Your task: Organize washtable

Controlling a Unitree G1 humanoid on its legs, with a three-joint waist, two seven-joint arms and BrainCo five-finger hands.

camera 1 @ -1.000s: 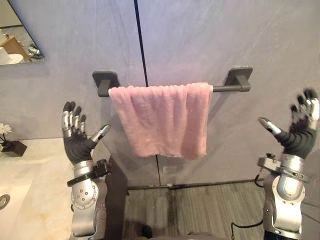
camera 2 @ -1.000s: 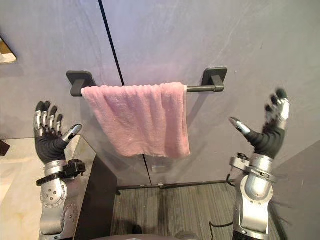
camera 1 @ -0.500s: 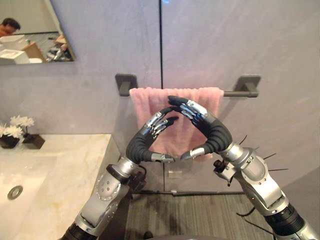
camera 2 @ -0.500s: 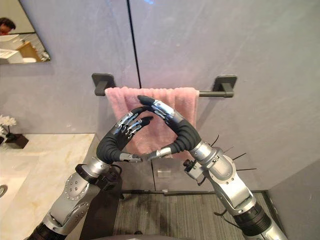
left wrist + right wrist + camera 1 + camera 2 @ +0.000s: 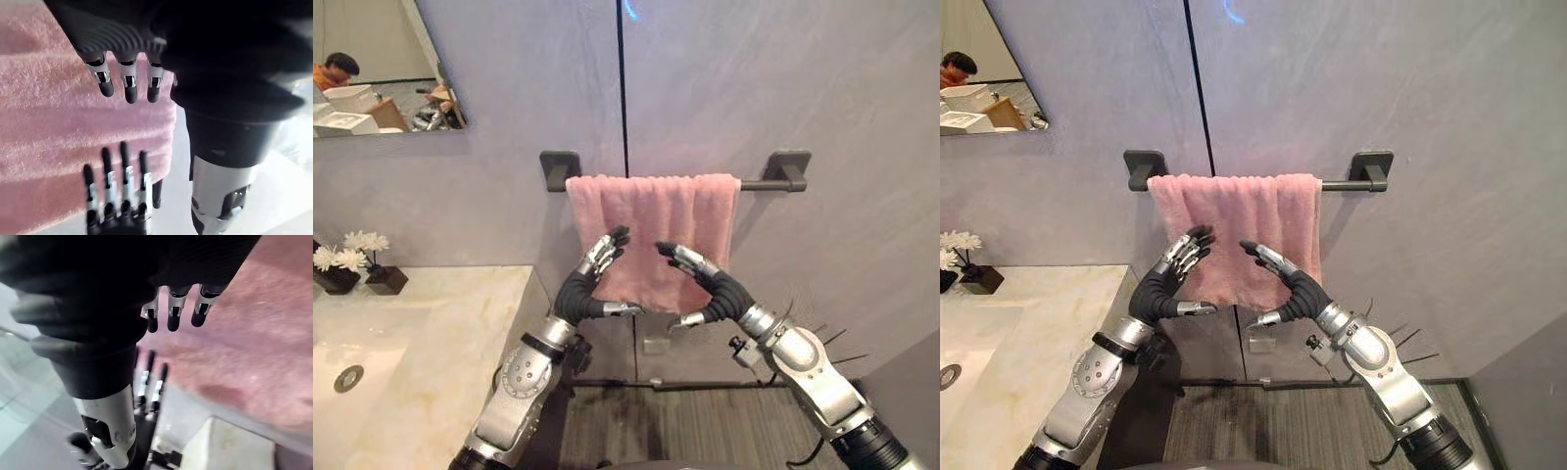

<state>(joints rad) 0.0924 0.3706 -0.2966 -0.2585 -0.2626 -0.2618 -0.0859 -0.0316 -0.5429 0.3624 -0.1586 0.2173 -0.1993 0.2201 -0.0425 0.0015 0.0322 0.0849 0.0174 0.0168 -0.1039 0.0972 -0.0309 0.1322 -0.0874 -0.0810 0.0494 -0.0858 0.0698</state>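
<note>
A pink towel [image 5: 651, 215] hangs folded over a dark bar [image 5: 759, 183] on the grey wall. My left hand [image 5: 579, 289] and right hand [image 5: 720, 294] are raised side by side before the towel's lower half, palms turned toward each other with a gap between them. Both are open, fingers curved, holding nothing. In the left wrist view my left fingers [image 5: 128, 83] are in front of the towel [image 5: 49, 122], with the right hand [image 5: 117, 196] opposite. The right wrist view has my right fingers [image 5: 173, 316] just short of the towel [image 5: 244, 347].
A marble counter [image 5: 460, 343] with a sink drain [image 5: 348, 378] lies at the left. White flowers in dark pots [image 5: 352, 264] stand at its back edge. A mirror [image 5: 372, 78] above reflects a person. Grey plank floor [image 5: 705, 431] runs below the towel.
Both hands came in from wide apart, met fingertip to fingertip before the towel, and have now dropped lower and parted. The camera has shifted too.
</note>
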